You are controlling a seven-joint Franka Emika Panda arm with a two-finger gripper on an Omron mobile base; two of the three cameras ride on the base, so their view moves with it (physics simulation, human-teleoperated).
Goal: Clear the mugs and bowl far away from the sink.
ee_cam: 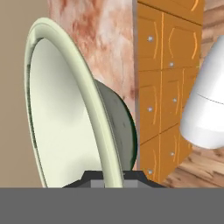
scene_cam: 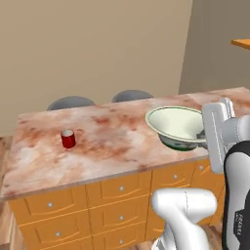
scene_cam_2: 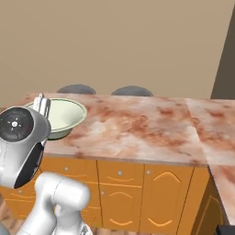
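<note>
On the marbled pink countertop [scene_cam: 112, 136], at about 3 o'clock in the left base view, the cream-white bowl [scene_cam: 177, 124] sits tilted with its greenish outside just above the counter's front edge, its near rim meeting the white hand of the arm [scene_cam: 217, 129]. In the hand view the gripper [ee_cam: 113, 177] straddles that rim: the pale green rim of the bowl [ee_cam: 65, 109] runs down between the 2 dark fingertips at 6 o'clock, cream inside on 1 side and dark green outside on the other, so the jaws are clamped on the bowl's edge (whether the bowl's base touches the counter I cannot tell). The red mug [scene_cam: 68, 139] stands upright at about 9 o'clock in the left base view, well apart from the bowl, near the counter's left end. In the right base view the bowl [scene_cam_2: 62, 117] lies at 9 o'clock, partly behind the arm's dark round joint [scene_cam_2: 18, 124], with bare counter [scene_cam_2: 147, 126] stretching away to the right. 2 grey round stool seats [scene_cam: 72, 102] show beyond the far edge of the counter, and orange drawers with small round knobs [scene_cam: 122, 195] run below its front.
</note>
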